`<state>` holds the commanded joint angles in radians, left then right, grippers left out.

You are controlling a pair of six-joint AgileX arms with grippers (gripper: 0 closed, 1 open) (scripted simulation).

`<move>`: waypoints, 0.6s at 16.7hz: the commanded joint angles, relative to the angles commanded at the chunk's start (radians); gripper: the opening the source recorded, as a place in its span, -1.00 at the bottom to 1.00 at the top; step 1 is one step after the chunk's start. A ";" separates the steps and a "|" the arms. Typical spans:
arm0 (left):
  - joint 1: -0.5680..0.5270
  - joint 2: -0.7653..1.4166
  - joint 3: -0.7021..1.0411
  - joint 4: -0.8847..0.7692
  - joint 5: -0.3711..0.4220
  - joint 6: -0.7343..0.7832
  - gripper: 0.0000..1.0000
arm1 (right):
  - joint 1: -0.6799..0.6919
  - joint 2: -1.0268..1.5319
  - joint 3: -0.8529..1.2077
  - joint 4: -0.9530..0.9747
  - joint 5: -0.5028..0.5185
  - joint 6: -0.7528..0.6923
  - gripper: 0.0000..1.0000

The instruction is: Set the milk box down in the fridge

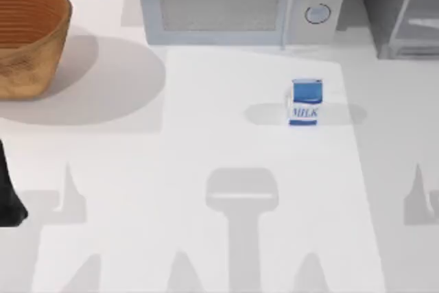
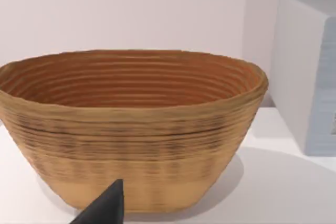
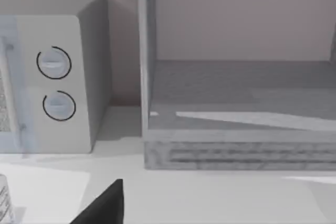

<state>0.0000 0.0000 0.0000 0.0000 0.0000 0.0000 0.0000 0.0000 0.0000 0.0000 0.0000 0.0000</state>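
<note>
I see the milk box upright on the bench, ungrasped; the fridge waits nearby; end effector states: cannot tell.

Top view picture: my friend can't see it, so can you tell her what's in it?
A small blue and white milk box stands upright on a white table, right of the middle. Behind it sits a light-grey microwave with two round knobs, the grey fridge fills the far right corner, and a woven basket sits far left.

Left arm at table's left edge
</note>
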 joint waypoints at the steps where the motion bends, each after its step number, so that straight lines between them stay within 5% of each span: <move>1: 0.000 0.000 0.000 0.000 0.000 0.000 1.00 | 0.000 0.000 0.000 0.000 0.000 0.000 1.00; 10: 0.000 0.000 0.000 0.000 0.000 0.000 1.00 | 0.086 0.303 0.113 0.230 0.086 -0.003 1.00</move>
<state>0.0000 0.0000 0.0000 0.0000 0.0000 0.0000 0.0858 0.3025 0.1125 0.2296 0.0856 -0.0028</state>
